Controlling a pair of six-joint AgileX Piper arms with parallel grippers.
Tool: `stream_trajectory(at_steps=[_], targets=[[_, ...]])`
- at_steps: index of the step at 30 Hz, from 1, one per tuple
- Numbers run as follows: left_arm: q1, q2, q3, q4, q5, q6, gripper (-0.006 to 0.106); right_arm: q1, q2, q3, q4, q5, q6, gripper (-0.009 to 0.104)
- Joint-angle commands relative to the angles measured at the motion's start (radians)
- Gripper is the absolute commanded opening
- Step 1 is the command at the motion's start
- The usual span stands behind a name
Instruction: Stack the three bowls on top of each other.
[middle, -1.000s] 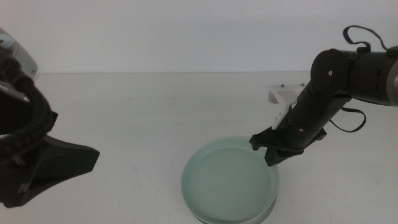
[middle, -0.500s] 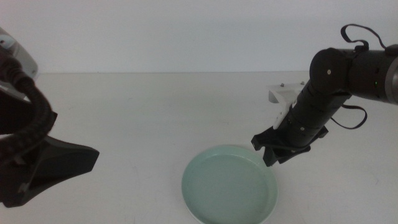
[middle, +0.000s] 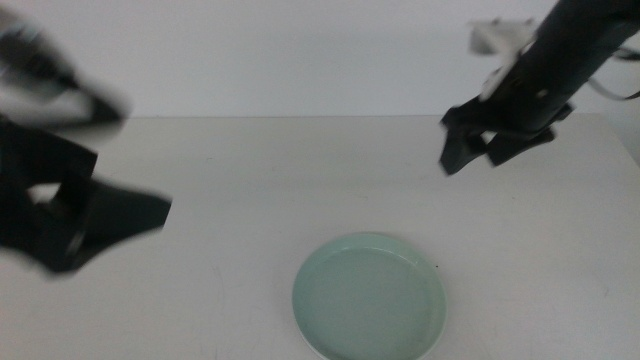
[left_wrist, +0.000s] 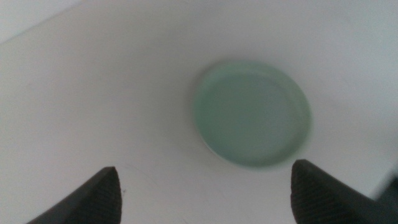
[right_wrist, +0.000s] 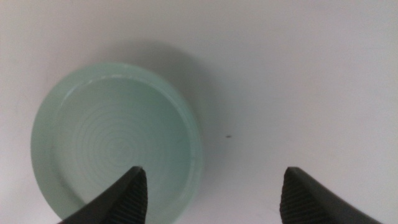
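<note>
Right gripper (middle: 478, 150) has let go of the mint green bowl (middle: 369, 297) and pulled up and away, jaws spread and empty, left gripper (left_wrist: 205, 193) also wide open above it, so the stack near the front edge looks done

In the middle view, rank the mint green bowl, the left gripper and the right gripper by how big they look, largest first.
1. Left gripper: blurred and near the camera, so it likely looks oversized.
2. Mint green bowl.
3. Right gripper, raised above the table; it looks not far below the bowl, so that ranking is less sure.
</note>
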Motion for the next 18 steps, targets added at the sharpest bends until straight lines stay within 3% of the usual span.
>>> stream_trajectory(at_steps=[1,4,8,10,14,18], targets=[[0.016,0.047,-0.021,0.022,-0.160,-0.106,0.105,-0.045,-0.092,-0.037,0.002,0.038,-0.025,0.055],[0.088,0.142,-0.026,0.124,-0.243,-0.221,0.105,-0.101,-0.141,-0.037,0.008,0.055,-0.039,0.055],[0.240,0.260,-0.079,0.119,-0.216,-0.219,0.105,-0.198,-0.220,-0.037,0.019,0.058,-0.039,0.055],[0.320,0.297,-0.110,0.096,-0.196,-0.183,0.105,-0.240,-0.258,-0.033,0.020,0.048,-0.039,0.055],[0.453,0.295,-0.099,-0.030,-0.223,-0.116,0.105,-0.314,-0.370,0.053,0.026,-0.023,-0.055,0.055],[0.467,0.212,-0.025,-0.145,-0.257,0.006,0.105,-0.334,-0.503,0.227,0.032,-0.167,-0.080,0.055]])
